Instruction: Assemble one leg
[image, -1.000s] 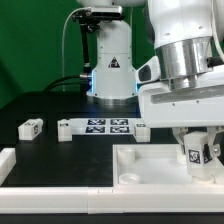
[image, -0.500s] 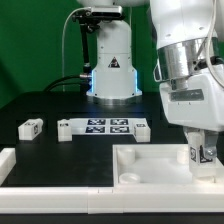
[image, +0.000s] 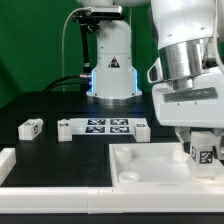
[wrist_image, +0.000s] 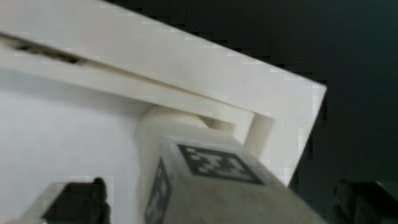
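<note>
A small white leg (image: 203, 152) with a square tag stands at the near right corner of the large white panel (image: 150, 165), on the exterior view's right. My gripper (image: 203, 150) straddles it from above. In the wrist view the leg (wrist_image: 214, 170) rises from the panel's raised corner (wrist_image: 267, 95). The two dark fingers (wrist_image: 75, 200) stand off it on either side with a gap showing, so the jaws are open. The leg's foot is hidden behind the rim.
A second tagged leg (image: 31, 127) lies on the dark table at the exterior view's left. The marker board (image: 108, 126) lies behind the panel, with small white blocks (image: 64, 128) at its ends. A white bar (image: 8, 160) sits at the near left.
A second ago the leg leaned in the gripper a little further left. It has shifted right and now stands straight at the corner. The wrist has turned about it.
</note>
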